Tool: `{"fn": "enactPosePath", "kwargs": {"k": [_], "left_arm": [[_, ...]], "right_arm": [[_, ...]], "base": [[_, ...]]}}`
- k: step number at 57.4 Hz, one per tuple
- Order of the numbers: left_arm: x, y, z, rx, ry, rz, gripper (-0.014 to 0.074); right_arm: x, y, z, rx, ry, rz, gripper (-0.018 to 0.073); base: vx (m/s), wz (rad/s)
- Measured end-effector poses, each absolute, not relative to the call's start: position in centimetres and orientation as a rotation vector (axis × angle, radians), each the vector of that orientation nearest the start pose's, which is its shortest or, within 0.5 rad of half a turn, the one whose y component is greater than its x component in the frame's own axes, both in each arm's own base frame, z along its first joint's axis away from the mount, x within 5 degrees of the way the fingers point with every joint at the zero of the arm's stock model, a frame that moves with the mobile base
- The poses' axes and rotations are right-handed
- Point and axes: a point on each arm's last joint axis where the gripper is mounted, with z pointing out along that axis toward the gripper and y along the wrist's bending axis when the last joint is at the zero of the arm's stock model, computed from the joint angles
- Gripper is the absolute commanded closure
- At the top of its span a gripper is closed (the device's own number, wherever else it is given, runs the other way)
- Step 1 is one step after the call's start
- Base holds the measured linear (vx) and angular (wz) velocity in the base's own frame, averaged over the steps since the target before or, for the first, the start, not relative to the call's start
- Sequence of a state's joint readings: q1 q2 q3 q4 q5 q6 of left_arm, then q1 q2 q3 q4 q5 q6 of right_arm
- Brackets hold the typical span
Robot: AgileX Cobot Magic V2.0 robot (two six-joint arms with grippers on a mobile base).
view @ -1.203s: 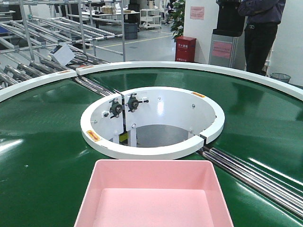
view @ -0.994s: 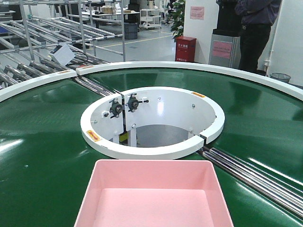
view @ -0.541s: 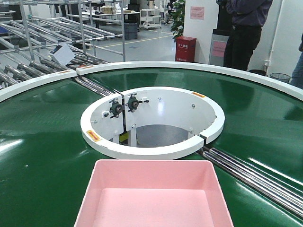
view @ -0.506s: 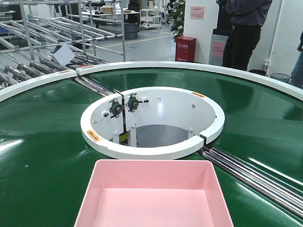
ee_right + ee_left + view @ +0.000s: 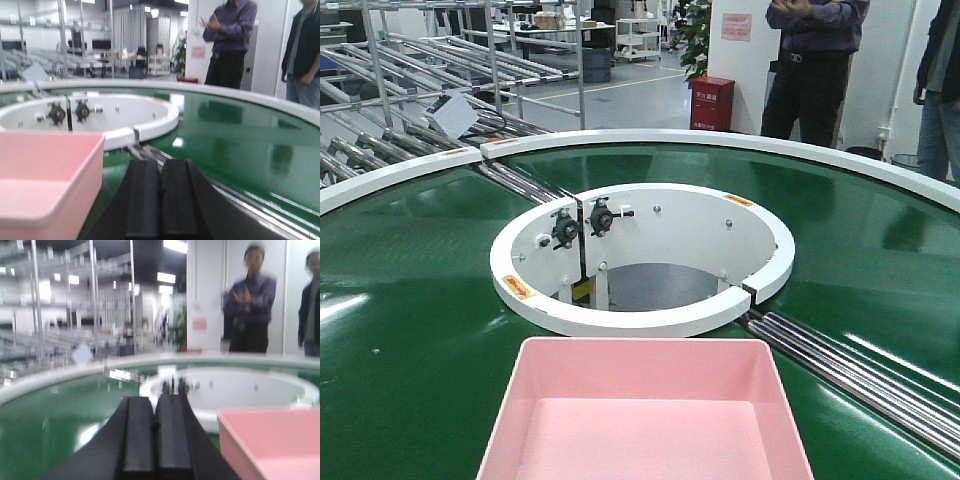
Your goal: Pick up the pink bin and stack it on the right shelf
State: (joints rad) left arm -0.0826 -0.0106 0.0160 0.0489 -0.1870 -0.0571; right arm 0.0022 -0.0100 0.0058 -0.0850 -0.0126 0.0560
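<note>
Left wrist shows pink bin [image 5: 270, 445] right of left tool [image 5: 154, 407].

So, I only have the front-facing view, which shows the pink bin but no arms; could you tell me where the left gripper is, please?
Observer: The left gripper is shut and empty. It sits left of the bin, not touching it.
Operator: Thank you, and the right one?
Observer: The right gripper is shut and empty too. It sits right of the bin, apart from its wall.
</note>
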Motion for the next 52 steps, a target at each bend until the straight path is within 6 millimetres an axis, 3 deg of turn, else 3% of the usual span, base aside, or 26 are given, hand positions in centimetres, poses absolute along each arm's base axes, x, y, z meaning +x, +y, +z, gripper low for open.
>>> {"fn": "enactPosePath", "kwargs": {"k": [3, 14, 20, 25, 35, 40, 49, 52], "left_arm": [[5.0, -0.5, 23.9, 0.054, 1.28, -0.084, 0.0601], [4.2, -0.3, 32.7, 0.047, 1.239, -0.078, 0.0601], [5.5, -0.4, 35.2, 0.047, 1.297, -0.076, 0.0596], [7.5, -0.6, 35.2, 0.05, 1.375, -0.074, 0.0591], [11.3, -0.9, 32.7, 0.057, 1.65, -0.063, 0.0502], [12.7, -1.0, 31.5, 0.059, 1.757, -0.058, 0.0405], [14.3, -1.1, 30.1, 0.063, 1.868, -0.053, 0.0141], [14.6, -1.1, 29.9, 0.063, 1.882, -0.053, 0.009]], "right_arm": [[5.2, 0.0, 23.4, -0.013, 1.428, -0.013, 0.0571], [4.9, 0.0, 31.8, -0.014, 1.356, -0.025, 0.0571], [6.5, 0.0, 33.7, -0.019, 1.392, -0.03, 0.0569], [8.4, 0.0, 33.6, -0.02, 1.475, -0.03, 0.0567], [11.9, -0.1, 31.4, -0.022, 1.689, -0.03, 0.0515], [13.2, -0.1, 30.5, -0.022, 1.766, -0.03, 0.0449], [14.7, -0.1, 29.4, -0.022, 1.848, -0.028, 0.0228], [14.9, -0.1, 29.2, -0.022, 1.861, -0.028, 0.0174]], "base": [[0.0, 0.0], [0.0, 0.0], [0.0, 0.0], [0.0, 0.0], [0.0, 0.0], [0.0, 0.0], [0.0, 0.0], [0.0, 0.0]]}}
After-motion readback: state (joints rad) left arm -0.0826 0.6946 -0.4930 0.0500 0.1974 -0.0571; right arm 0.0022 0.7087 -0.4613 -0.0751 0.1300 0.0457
